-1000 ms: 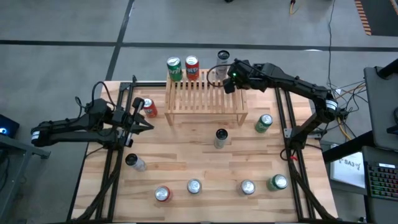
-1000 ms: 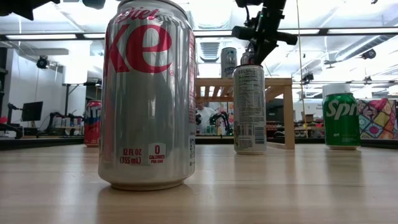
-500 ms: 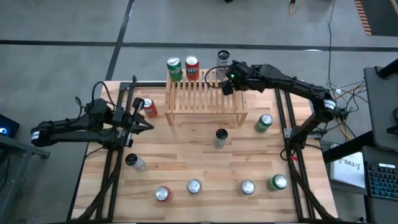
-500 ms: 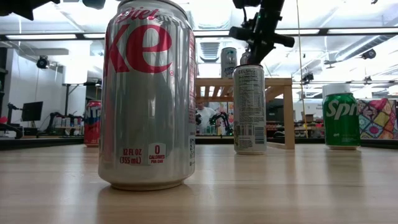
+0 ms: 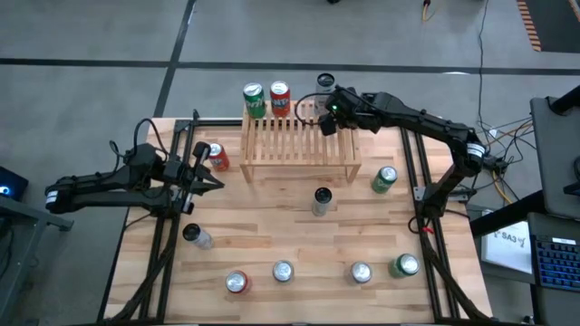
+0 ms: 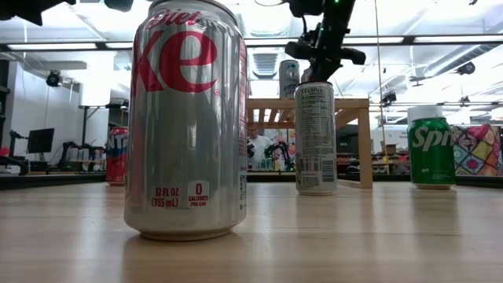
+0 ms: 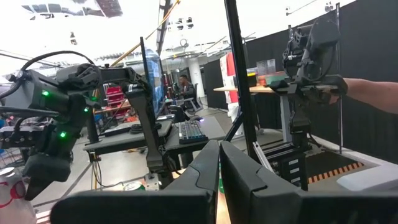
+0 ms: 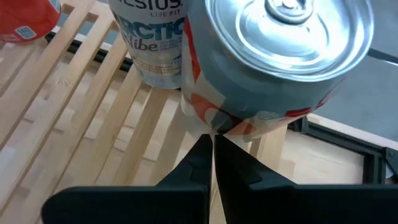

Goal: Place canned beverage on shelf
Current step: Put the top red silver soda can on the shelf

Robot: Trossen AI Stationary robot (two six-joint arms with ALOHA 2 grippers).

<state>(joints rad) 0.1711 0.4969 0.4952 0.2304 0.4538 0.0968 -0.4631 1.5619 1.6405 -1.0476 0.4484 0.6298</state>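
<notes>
a: right claw [image 8: 210, 138] first. what's it doing?
b: its two fingers are pressed together, nothing between them. it hangs over the back right corner of the shelf [image 5: 299, 145], tips pointing down at the slats.
a: and the can?
b: the can [image 8: 273, 56], silver top with a grey and orange label, is right in front of those closed tips, on the slats at that same corner. the tips sit at its lower side; i cannot tell if they really touch it, or if it stands quite straight.
a: anything beside it?
b: a pale celsius can [image 8: 155, 43] just behind it, at the back edge of the shelf. in the high view it shows just beyond the claw.
a: what else is on the shelf?
b: a green can [image 5: 254, 98] and a red can [image 5: 280, 95], side by side at the back left.
a: left claw [image 7: 219, 146]?
b: fingers closed too, holding nothing. it hovers over the table's left side, near a red can [image 5: 216, 156] that stands on the table just left of the shelf.
a: rest of the table [image 5: 272, 226]?
b: a tall can [image 5: 321, 201] in front of the shelf, and more cans along the near edge.
</notes>
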